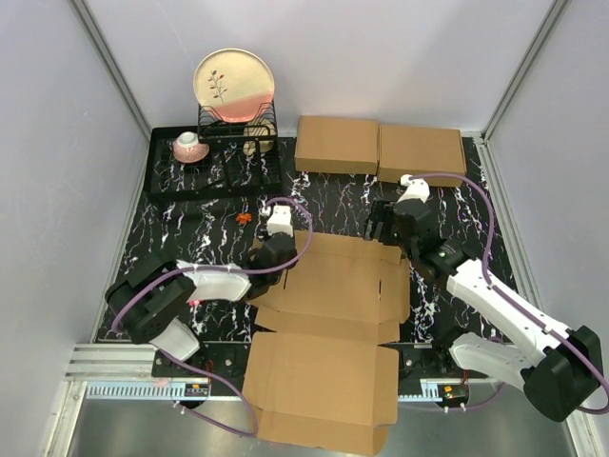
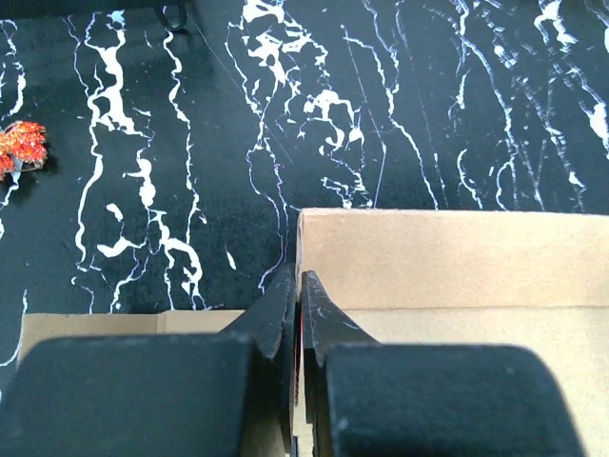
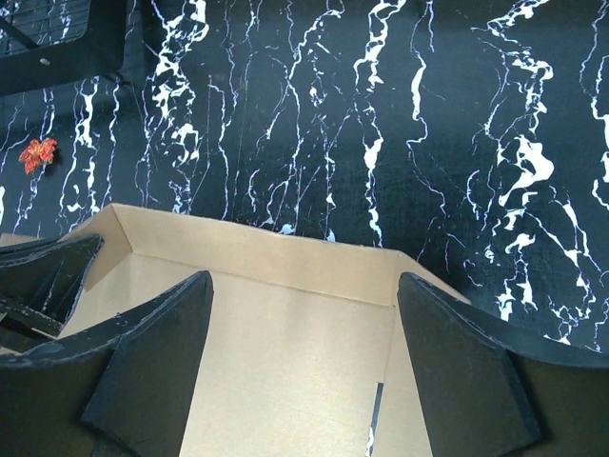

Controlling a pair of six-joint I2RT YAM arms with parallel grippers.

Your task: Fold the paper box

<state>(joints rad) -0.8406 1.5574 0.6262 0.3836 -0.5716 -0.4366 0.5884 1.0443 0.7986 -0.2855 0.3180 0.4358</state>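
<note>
The paper box [image 1: 328,324] is a large creased brown cardboard sheet, lying partly unfolded in the middle of the black marble table, with its near flap hanging over the front edge. My left gripper [image 1: 274,249] is at its far left corner, shut on the upright edge of a side flap [image 2: 297,286]. My right gripper [image 1: 390,227] is open over the far right corner and holds nothing. In the right wrist view its fingers [image 3: 304,278] straddle the box floor [image 3: 285,352], and the far wall stands slightly raised.
Two flat brown boxes [image 1: 338,145] [image 1: 422,154] lie side by side at the back. A black dish rack [image 1: 214,167] at the back left holds a plate [image 1: 234,84] and a cup [image 1: 190,146]. A small orange object [image 1: 244,218] lies near the left gripper.
</note>
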